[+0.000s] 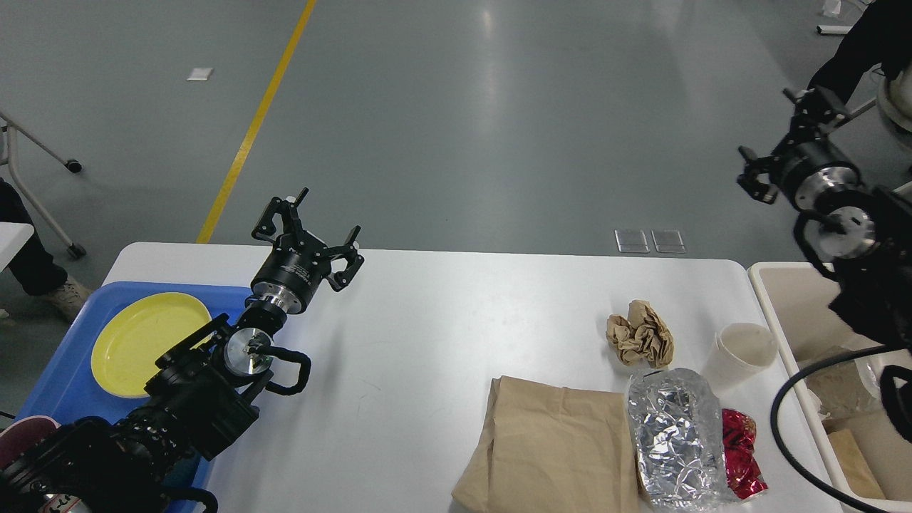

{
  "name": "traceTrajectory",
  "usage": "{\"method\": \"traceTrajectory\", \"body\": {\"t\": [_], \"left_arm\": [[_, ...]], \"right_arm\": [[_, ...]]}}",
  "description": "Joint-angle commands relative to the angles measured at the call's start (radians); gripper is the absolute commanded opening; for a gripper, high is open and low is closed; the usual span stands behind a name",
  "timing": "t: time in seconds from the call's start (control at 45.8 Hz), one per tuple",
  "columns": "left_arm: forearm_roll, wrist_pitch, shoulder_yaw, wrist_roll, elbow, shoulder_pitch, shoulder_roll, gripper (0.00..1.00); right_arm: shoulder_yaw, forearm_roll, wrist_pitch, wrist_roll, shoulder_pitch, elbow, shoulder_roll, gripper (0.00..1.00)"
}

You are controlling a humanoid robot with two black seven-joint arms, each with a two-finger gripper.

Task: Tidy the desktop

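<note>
— Both pincers first: the left gripper (308, 226) hangs over the far left part of the large white smooth rectangular desktop (427, 320) with its two black fingers spread apart and nothing between them. The right gripper (789, 146) is lifted high at the far right, off the table edge; it looks dark against the grey floor behind it, and its fingers are spread apart.

— And the desktop itself?

— It fills the near half of the view, with a blue plastic tray (64, 370) carrying a round yellow plate (142, 342) at its left end and a beige plastic bin (791, 313) just beside its right end. Litter sits on the right side: a crumpled ball of brown paper (640, 335), a white paper cup (741, 350), a flat brown paper bag (552, 445), a crinkled silver foil wrapper (673, 427) and a red shiny wrapper (741, 452) partly under the foil.

— How will those handle?

— All light and soft, I judge. The paper ball should squash safely under a pinch across its middle. The cup is thin and could buckle, so take it by the rim. The foil is slippery and the bag lies flat; grab a raised crease or an edge.
</note>
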Motion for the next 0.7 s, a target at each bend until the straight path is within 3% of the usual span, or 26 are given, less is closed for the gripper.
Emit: {"method": "traceTrajectory", "body": {"t": [0.0,0.328,0.678], "left_arm": [[0.0,0.0,0.0,0.0,0.0,0.0,0.001,0.98],[0.0,0.0,0.0,0.0,0.0,0.0,-0.001,0.98],[0.0,0.0,0.0,0.0,0.0,0.0,-0.001,0.98]], "right_arm": [[-0.144,0.0,0.012,0.0,0.003,0.012,-0.11,1.0],[-0.704,0.0,0.013,0.001,0.12,0.043,-0.337,1.0],[-1.524,-0.055,0.025,0.006,0.471,0.042,-0.344,1.0]]}}
